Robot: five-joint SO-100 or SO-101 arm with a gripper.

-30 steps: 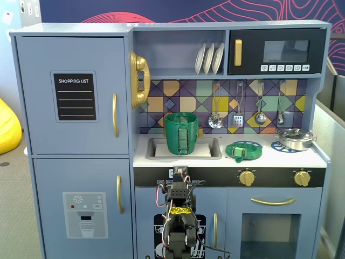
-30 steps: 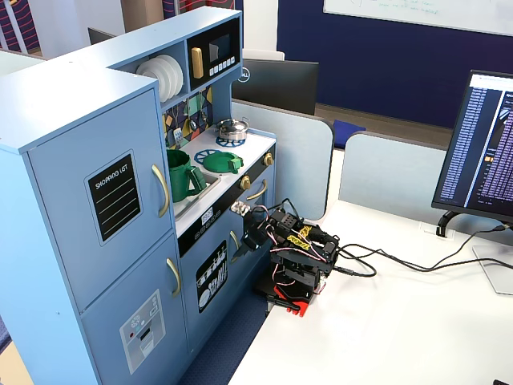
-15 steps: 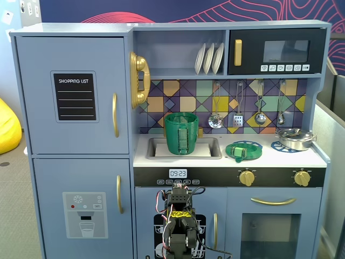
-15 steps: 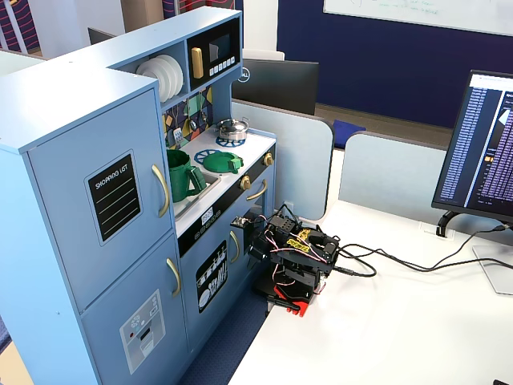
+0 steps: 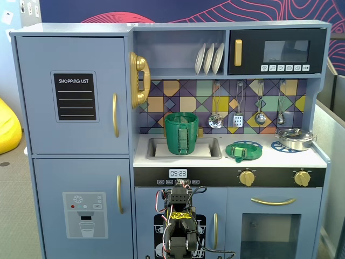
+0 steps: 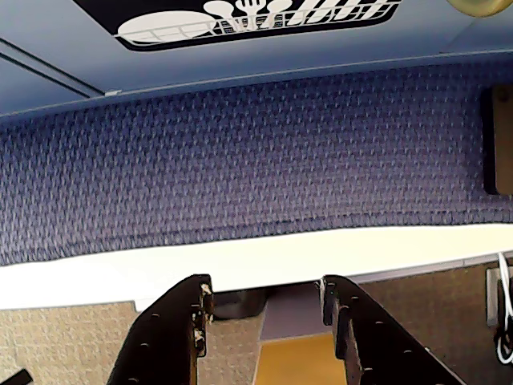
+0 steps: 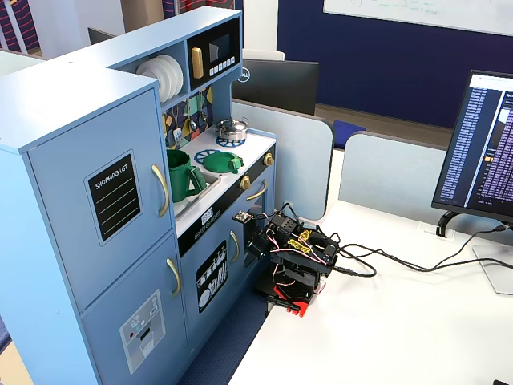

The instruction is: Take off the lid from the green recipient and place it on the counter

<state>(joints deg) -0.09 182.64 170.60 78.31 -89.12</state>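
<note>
The green recipient [image 5: 181,133] stands upright and uncovered in the sink in both fixed views [image 7: 181,175]. The round green lid [image 5: 243,150] lies flat on the pale counter [image 5: 312,157], on a burner to the right of the sink, also as lid [image 7: 220,161]. My arm [image 5: 178,218] is folded low in front of the cabinet doors, well below the counter. In the wrist view my gripper [image 6: 264,289] is open, nothing between its black fingers [image 6: 180,329], and it faces the blue carpet and the white table edge.
A silver pot [image 5: 295,138] sits on the far right burner. Ladles hang on the backsplash and plates [image 5: 209,58] stand on the shelf above. The arm's base [image 7: 290,298] sits on the white desk, with cables trailing right toward a monitor [image 7: 485,152].
The arm has drawn back and folded down from the counter's front edge to below the clock display. Lid and recipient have not moved.
</note>
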